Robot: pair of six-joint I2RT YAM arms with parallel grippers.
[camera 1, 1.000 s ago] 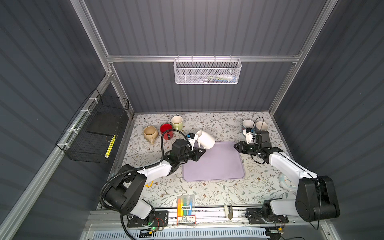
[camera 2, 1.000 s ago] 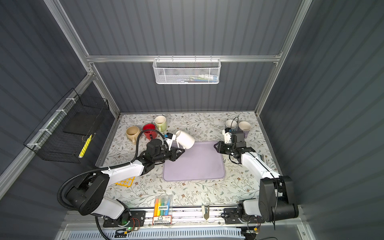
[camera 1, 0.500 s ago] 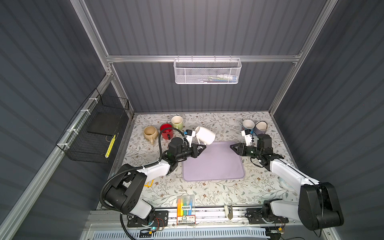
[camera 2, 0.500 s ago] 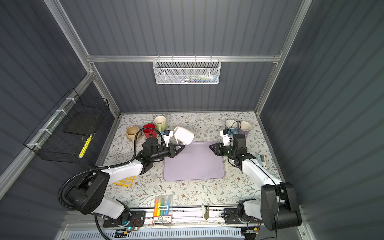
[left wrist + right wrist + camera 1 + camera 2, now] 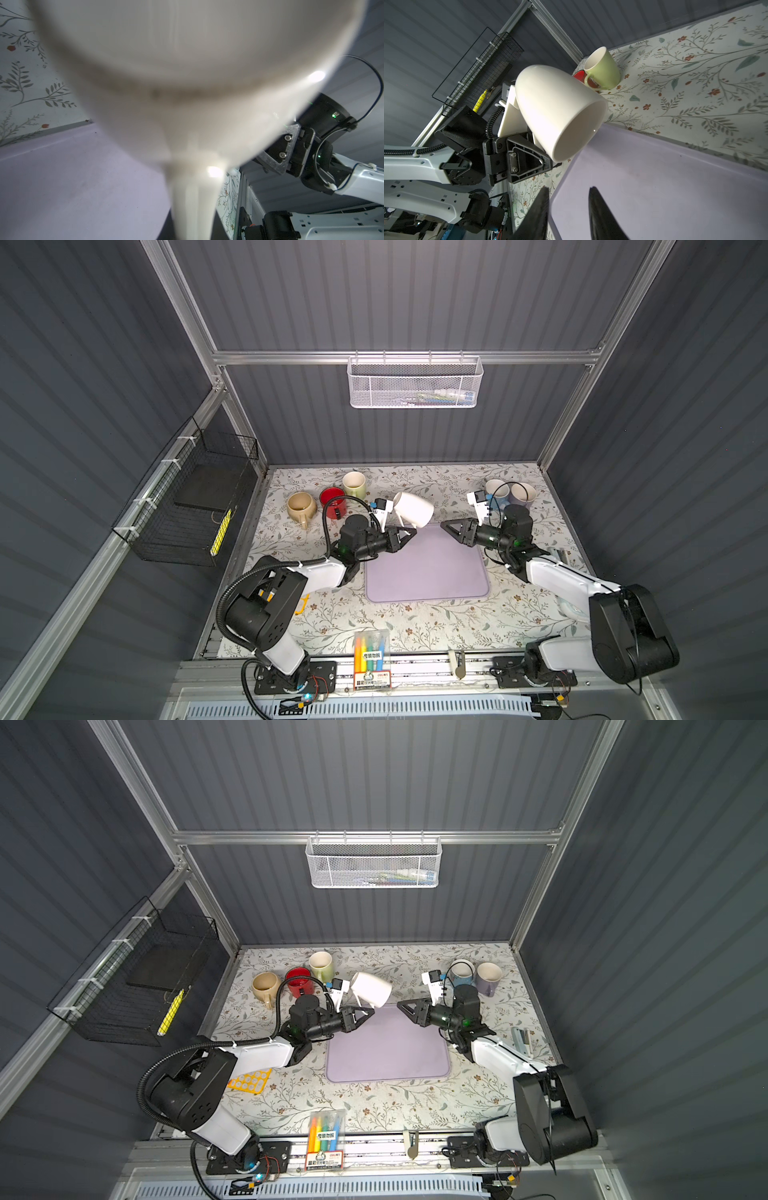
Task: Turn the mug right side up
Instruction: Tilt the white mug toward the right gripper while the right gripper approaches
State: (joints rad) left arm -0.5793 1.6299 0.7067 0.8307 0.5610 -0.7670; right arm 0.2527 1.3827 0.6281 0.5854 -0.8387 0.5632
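The left gripper is clamped on the handle of the white mug, which is tilted with its mouth facing right and down, above the far left corner of the purple mat. The right gripper is empty, jaws apart. Recommended: roll the wrist until the rim faces up, then set the mug down before releasing.

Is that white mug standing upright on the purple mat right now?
No, the white mug is tilted over with its open mouth pointing sideways, gripped by the left gripper at the edge of the purple mat.

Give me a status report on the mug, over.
Left gripper shut on mug handle. Mug in the air, tilted, mouth toward right gripper. Right gripper open, empty. Nothing between them.
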